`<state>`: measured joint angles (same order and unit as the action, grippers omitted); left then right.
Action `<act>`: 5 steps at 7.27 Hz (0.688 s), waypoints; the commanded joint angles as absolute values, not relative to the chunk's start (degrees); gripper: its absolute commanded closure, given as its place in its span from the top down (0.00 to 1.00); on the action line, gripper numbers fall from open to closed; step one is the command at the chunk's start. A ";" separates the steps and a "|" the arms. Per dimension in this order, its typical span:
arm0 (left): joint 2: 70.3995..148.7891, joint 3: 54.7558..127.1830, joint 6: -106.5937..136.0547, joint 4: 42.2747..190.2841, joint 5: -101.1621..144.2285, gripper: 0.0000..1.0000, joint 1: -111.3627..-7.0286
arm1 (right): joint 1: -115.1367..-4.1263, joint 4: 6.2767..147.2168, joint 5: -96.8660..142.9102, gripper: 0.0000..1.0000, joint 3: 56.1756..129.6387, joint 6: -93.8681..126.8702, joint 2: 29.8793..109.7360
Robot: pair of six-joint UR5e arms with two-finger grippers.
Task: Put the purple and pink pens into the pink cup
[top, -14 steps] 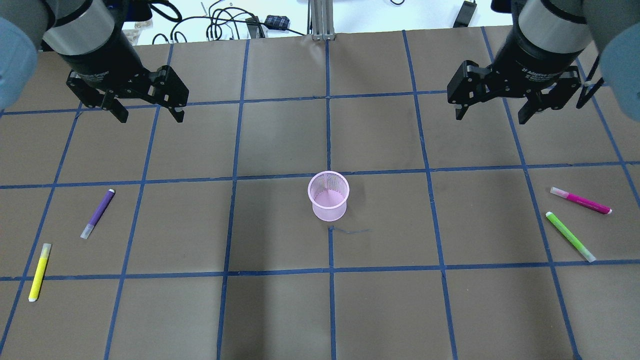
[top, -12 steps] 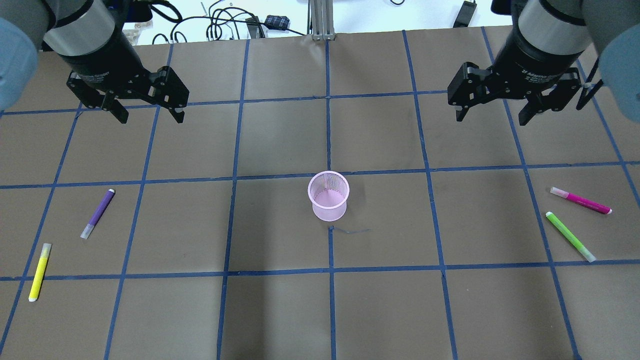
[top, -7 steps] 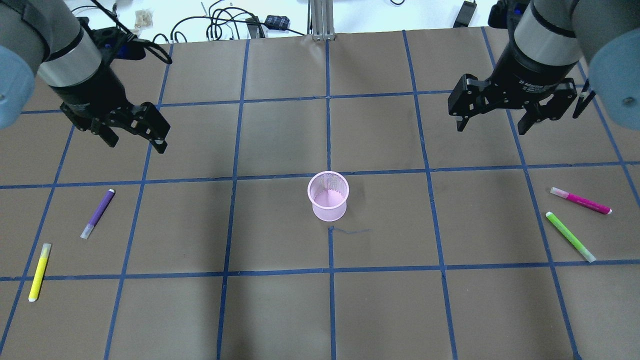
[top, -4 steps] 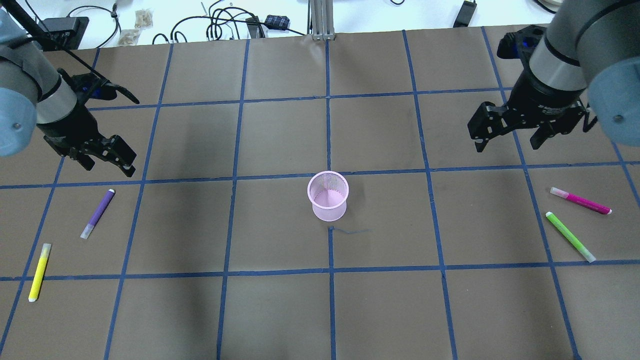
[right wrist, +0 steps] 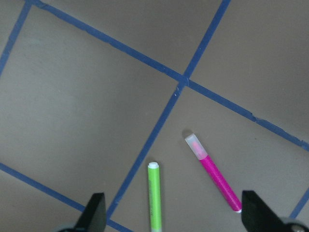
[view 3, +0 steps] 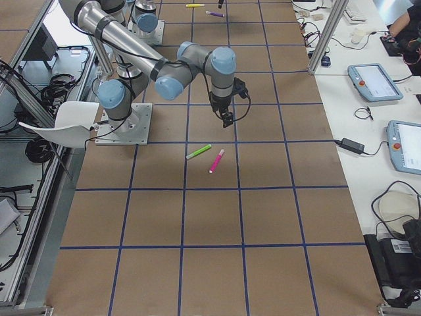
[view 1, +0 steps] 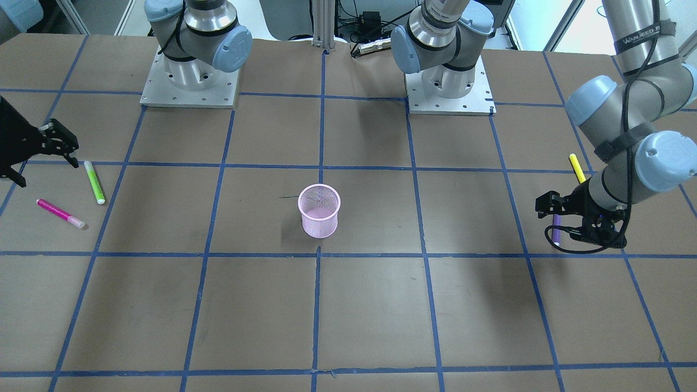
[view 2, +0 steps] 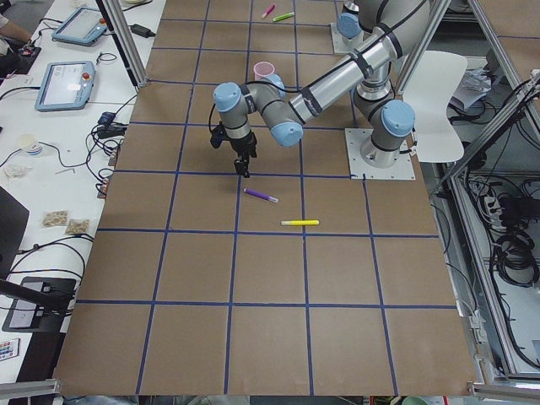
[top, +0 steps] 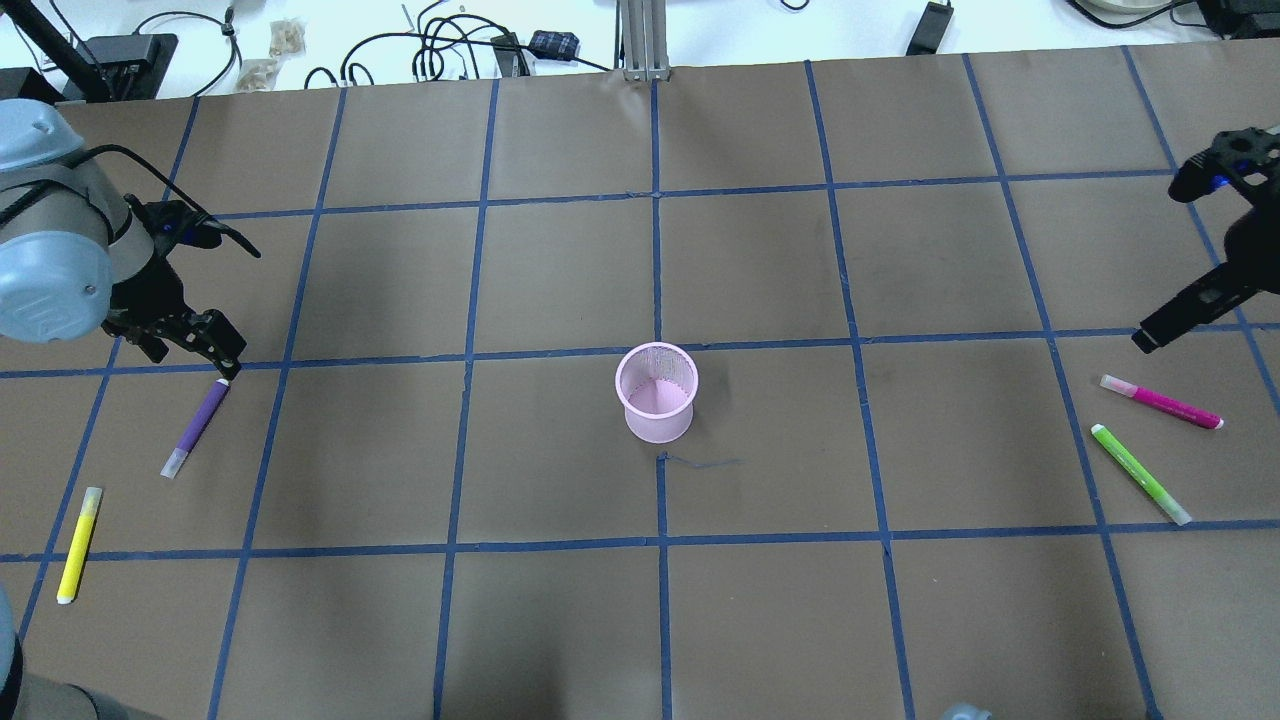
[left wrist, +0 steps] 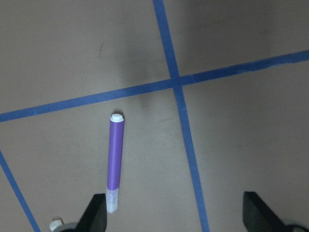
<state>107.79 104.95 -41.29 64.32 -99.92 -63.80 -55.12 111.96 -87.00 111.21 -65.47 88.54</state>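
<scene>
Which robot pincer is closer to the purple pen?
Left. The left pincer hangs just past one end of the purple pen; the right pincer is far on the other side, by the pink pen.

In the overhead view the cup stands mid-frame on the table. Far left lie two pens — a first pen up-right of a second pen; far right, a third pen above a fourth pen.
</scene>
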 commanded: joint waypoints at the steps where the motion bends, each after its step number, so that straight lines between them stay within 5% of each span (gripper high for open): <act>1: 112.22 105.64 -46.41 61.53 -99.58 1.00 -62.31 | -48.09 118.35 -85.96 1.00 111.88 -89.54 82.56; 5: 115.31 106.18 -48.60 58.89 -100.19 0.94 -62.31 | -46.23 130.74 -87.27 1.00 115.38 -109.84 76.47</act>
